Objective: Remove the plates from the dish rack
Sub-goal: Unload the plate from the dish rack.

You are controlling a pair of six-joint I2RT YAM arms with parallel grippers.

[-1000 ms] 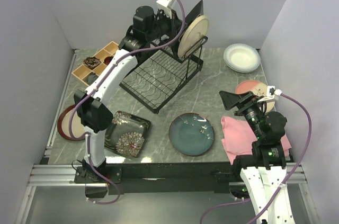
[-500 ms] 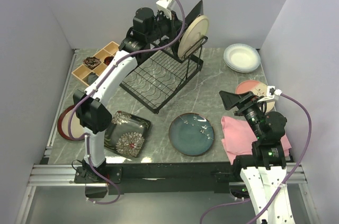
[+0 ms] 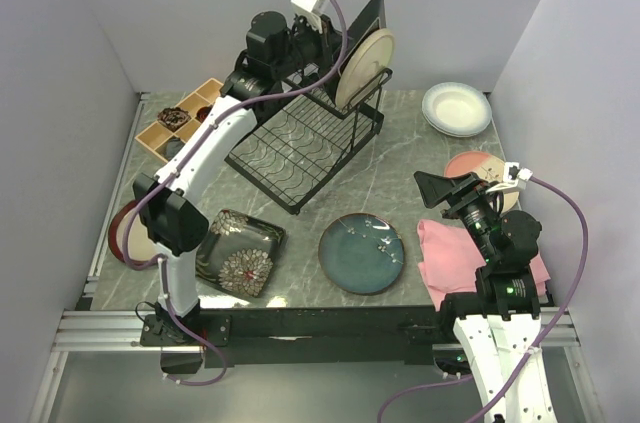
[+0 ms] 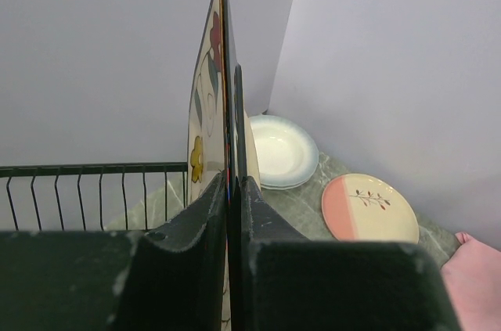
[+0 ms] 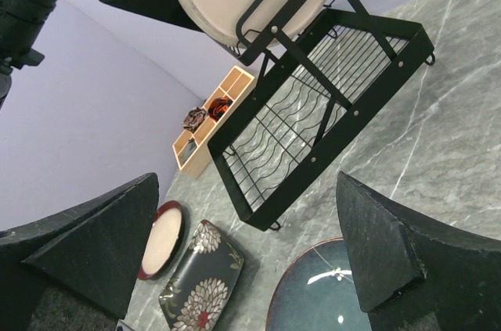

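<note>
From above, I'm watching the left gripper [image 3: 345, 33] reaching across the top of the dish rack [image 3: 300, 148], right at the square flowered plate [image 3: 372, 15]. That plate is standing on edge in the upper frame, with a round cream plate [image 3: 365, 68] just beside it. Five more are lying flat on the table [image 3: 410, 158]: a teal plate [image 3: 362, 253], a black square plate [image 3: 240, 251], a brown-rimmed plate [image 3: 128, 233], stacked white plates [image 3: 457, 108] and a pink-and-cream plate [image 3: 468, 165]. The right gripper [image 3: 462, 181] is hanging near that last one, beside the pink cloth [image 3: 440, 248].

The left wrist camera is giving me the clearest look. Both fingers [image 4: 188, 245] are pressing together on the lower edge of the square flowered plate (it is upright, edge-on to the lens) — a firm pinch.

The right wrist camera is showing its fingers [image 5: 94, 245] spread wide apart and gripping nothing. Between them I'm seeing the rack with the round cream plate in its upper frame — and a wooden tray [image 5: 210, 120] beyond.
</note>
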